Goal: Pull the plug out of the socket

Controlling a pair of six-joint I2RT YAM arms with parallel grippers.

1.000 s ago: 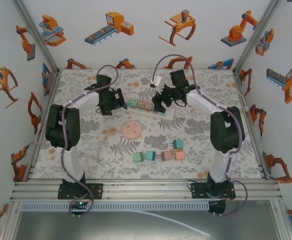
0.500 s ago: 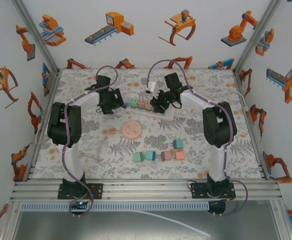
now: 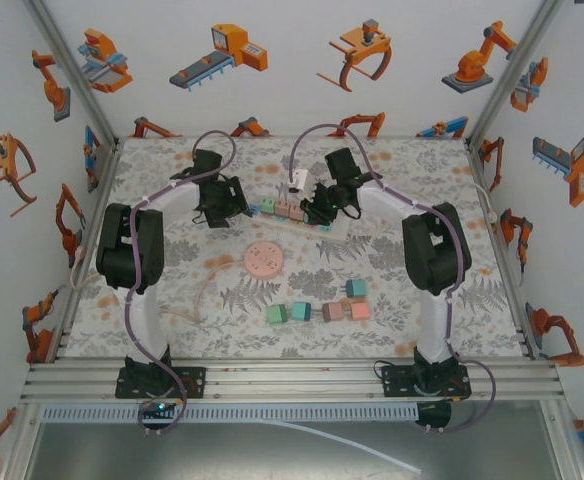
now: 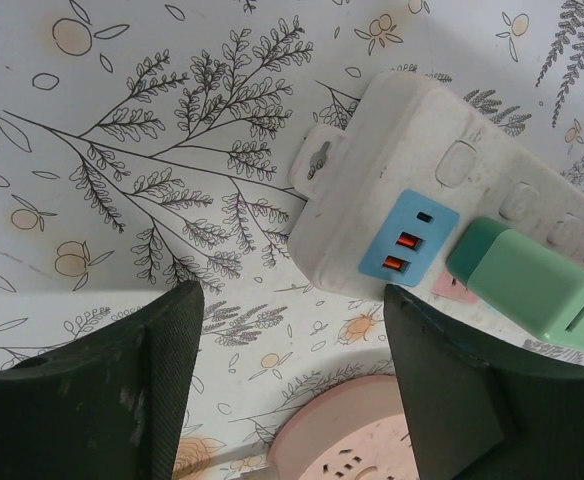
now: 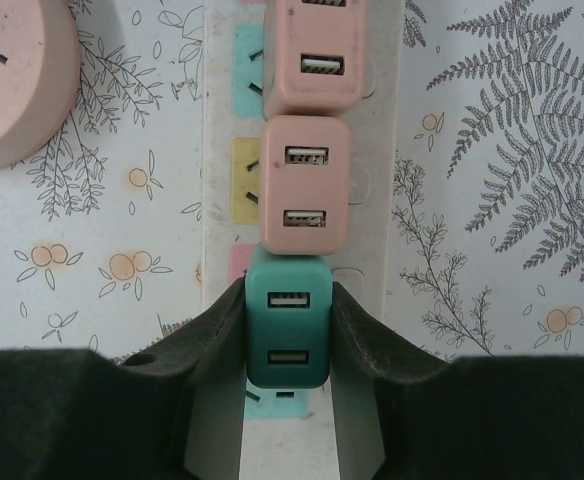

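Teal plug [image 5: 287,340] sits clamped between the right gripper's [image 5: 287,312] fingers, at the near end of the power strip [image 5: 372,200]. Pull straight up, clear of the pink plugs [image 5: 305,185] beyond, while the left gripper [image 4: 290,330], jaws apart and empty, should steady the far end.

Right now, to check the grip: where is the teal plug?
Right wrist view: the teal plug sits in the white power strip, between the fingers of the right gripper, beside a pink plug.

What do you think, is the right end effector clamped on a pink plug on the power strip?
No. The right end effector is clamped on the teal plug on the power strip, not a pink one; the right wrist view shows it.
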